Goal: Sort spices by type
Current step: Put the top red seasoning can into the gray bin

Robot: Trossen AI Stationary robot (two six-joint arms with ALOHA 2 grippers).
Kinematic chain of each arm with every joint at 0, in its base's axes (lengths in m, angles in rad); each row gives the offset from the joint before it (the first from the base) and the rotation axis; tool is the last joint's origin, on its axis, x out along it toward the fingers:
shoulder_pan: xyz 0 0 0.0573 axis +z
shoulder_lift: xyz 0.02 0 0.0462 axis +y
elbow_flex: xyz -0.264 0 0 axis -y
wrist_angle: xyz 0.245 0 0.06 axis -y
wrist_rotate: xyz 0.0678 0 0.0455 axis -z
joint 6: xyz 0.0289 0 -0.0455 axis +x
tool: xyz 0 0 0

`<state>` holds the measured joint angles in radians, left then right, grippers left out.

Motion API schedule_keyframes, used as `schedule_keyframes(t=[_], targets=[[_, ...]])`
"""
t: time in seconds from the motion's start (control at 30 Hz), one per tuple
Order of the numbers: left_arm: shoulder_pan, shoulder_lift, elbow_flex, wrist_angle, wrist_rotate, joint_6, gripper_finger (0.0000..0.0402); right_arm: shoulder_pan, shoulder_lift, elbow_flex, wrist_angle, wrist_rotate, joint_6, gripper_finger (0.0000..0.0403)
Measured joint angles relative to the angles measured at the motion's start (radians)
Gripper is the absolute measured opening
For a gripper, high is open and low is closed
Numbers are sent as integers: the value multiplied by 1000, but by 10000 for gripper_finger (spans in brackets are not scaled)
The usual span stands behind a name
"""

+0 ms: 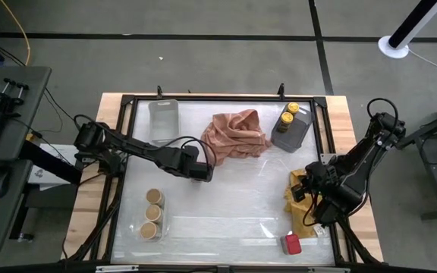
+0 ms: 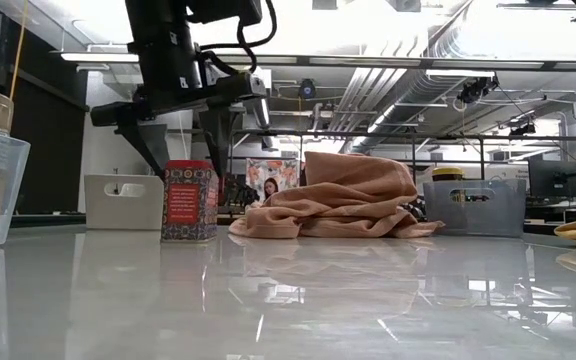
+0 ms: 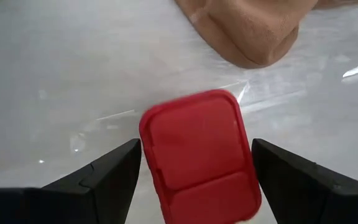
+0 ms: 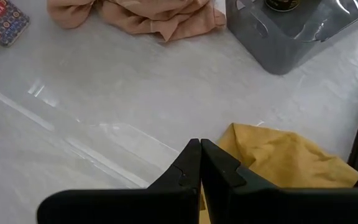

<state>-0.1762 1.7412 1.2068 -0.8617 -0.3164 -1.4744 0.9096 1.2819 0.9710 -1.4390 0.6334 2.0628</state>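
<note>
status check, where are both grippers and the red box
Left gripper open, fingers straddling upright red spice box, not yet closed. Right gripper shut, idle over yellow cloth. Pink cloth close by, not blocking.

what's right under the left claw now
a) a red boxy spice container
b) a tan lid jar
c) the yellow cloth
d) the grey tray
a: in the left wrist view the left claw is open with a finger on each side of the red boxy spice container.

Bright, even overhead light. Ceiling strip lights (image 2: 148,57) blow out in the low view and mirror off the glossy table (image 2: 288,300). Glare streaks on the plastic sheet (image 4: 104,143). Red box (image 3: 197,155) is soft up close; shadows faint.
</note>
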Motion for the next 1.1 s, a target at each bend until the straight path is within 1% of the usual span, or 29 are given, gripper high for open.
schedule_keyframes(t=[0.1,0.3,0.4,0.6,0.87,1.1], targets=[[11,0,0,1,18,46,270,0,0,0,0,-1,-1,1],[27,-1,2,3,28,110,191,0,0,0,0,-1,1,1],[36,-7,3,4,41,140,168,0,0,0,0,-1,1,1],[57,-34,43,-8,46,260,174,0,0,0,6,-1,5,1],[103,-100,128,-8,-22,451,178,0,0,0,34,0,5,1],[152,-160,194,-33,-26,651,178,0,0,0,75,6,5,1]])
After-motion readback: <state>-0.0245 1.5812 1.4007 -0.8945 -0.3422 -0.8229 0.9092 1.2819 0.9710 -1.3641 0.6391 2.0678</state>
